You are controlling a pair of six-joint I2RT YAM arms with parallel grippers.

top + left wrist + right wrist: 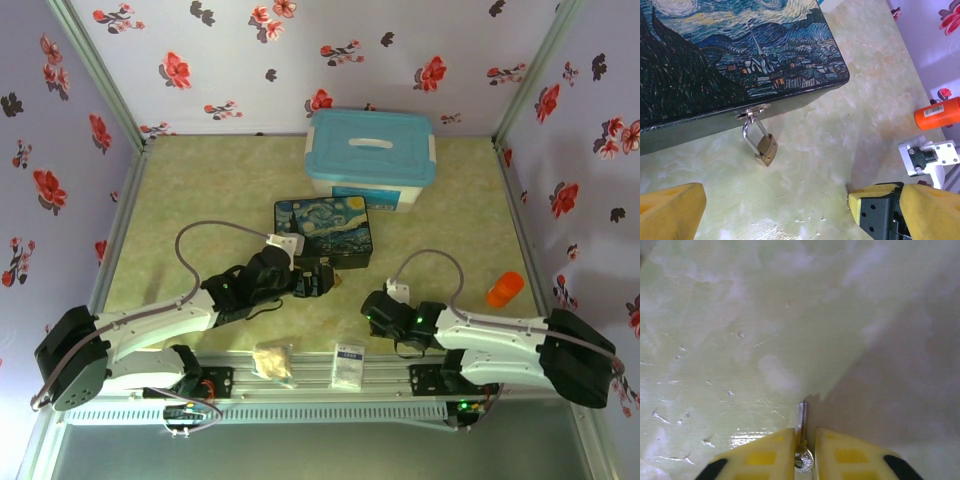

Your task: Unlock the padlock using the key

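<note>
1. The pale green worktop (200, 190) carried most things. A light-blue lidded tub (370, 160) was parked at the back, well apart from the work.
2. The painted dark-blue box (323, 232) sat mid-worktop with its clasp side turned toward the arms, likely so both could reach the lock.
3. The left gripper (775, 210) hovered before that side, jaws released and spread wide, grasping nothing. Lined up with the lock, it looked posed to steady the brass body.
4. The right gripper (804, 440) was down at the worktop nearer the arm bases, jaws clenched narrow about the head of the key. That pinch probably left the blade free for the keyhole.
5. The padlock (766, 149) hung by its shackle from the box's clasp (752, 112), apparently locked. Its body tilted down to the worktop just beside the box wall.
6. The key (802, 415) pointed its blade out ahead of the jaws. Whether it lay on the worktop or just off it could not be told.
</note>
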